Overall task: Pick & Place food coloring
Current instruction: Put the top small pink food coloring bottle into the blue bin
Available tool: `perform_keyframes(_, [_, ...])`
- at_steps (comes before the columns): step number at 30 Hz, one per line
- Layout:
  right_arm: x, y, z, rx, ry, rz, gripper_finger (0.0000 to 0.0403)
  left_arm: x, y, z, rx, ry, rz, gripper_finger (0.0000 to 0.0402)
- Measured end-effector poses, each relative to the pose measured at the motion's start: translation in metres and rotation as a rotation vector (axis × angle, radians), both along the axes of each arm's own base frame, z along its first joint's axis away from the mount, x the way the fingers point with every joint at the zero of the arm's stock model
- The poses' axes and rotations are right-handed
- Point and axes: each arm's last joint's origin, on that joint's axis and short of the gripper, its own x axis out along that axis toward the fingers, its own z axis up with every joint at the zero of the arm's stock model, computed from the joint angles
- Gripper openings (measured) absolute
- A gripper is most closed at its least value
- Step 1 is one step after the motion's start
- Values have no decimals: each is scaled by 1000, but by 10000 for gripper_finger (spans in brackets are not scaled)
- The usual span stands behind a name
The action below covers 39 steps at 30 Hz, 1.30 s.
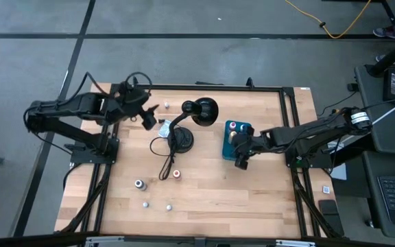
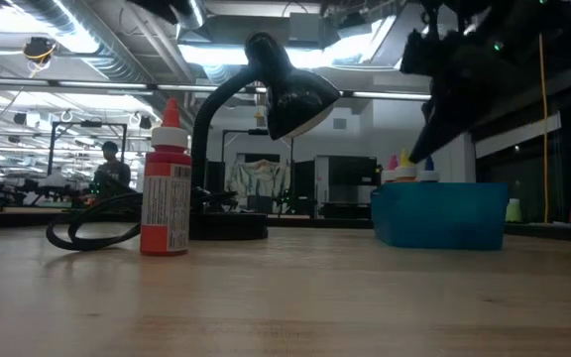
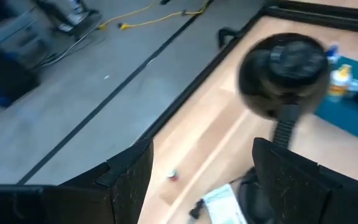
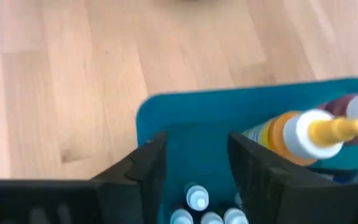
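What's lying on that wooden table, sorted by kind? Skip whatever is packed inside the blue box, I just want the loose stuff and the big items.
Loose little bottles: 5
Black desk lamp: 1
Teal box: 1
White packet: 1
Total: 8

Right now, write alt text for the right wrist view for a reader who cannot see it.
The right hand hangs over a teal box on a wooden table, its two dark fingers apart and empty. Inside the box are several white-capped dropper bottles and a yellow-tipped bottle standing upright.
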Motion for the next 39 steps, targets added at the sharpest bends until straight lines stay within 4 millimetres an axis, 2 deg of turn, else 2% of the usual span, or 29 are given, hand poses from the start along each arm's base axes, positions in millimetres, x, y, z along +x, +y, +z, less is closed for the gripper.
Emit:
perform_keyframes(4, [5, 1, 12, -4, -18, 12, 207, -4, 15, -2, -1, 32, 71, 276])
perform_keyframes(9, [9, 3, 28, 16, -24, 38, 239, -7, 33, -7, -43, 94, 122, 310])
perform_keyframes(15, [14, 11, 44, -2, -63, 108, 247, -6, 58, -15, -81, 214, 114, 326])
perform_keyframes(21, [14, 20, 50, -10, -79, 153, 247, 9, 93, -33, -156, 323, 65, 323])
perform_keyframes(26, [13, 26, 50, -7, -79, 173, 247, 25, 127, -52, -222, 343, 35, 322])
perform_keyframes(30, [12, 31, 50, -11, -79, 190, 247, 31, 147, -72, -284, 319, -65, 322])
perform_keyframes(33, [11, 33, 50, -9, -80, 195, 247, 25, 156, -95, -307, 274, -82, 322])
perform_keyframes(39, [11, 35, 50, 3, -83, 186, 247, -1, 165, -132, -290, 154, -59, 322])
